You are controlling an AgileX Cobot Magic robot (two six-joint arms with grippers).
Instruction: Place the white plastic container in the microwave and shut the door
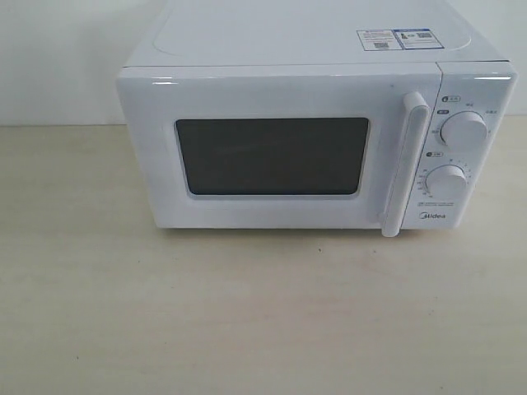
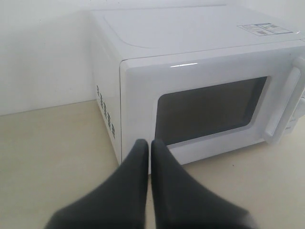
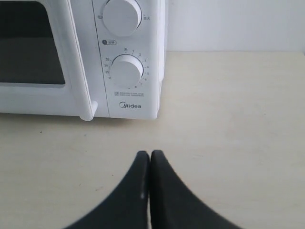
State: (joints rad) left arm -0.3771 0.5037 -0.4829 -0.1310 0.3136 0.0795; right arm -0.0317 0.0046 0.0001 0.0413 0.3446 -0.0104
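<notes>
Closest in, the left gripper (image 2: pixel 148 143) shows its two dark fingers pressed together with nothing between them, hanging just off the microwave's (image 1: pixel 305 123) front corner on the side away from the dials. The right gripper (image 3: pixel 149 153) is the same story, fingertips touching and empty, poised over the pale table (image 1: pixel 247 321) in front of the lower dial (image 1: pixel 447 183). The door (image 1: pixel 272 156) sits flush and shut, its vertical bar handle (image 1: pixel 408 164) beside the dials. And the white plastic container? Nowhere in any view, and the dark window gives nothing away. So this reads as either the very start or the finish, and I can't call it. If it's the start, the right gripper needs to part its fingers, catch that handle and swing the door wide.
</notes>
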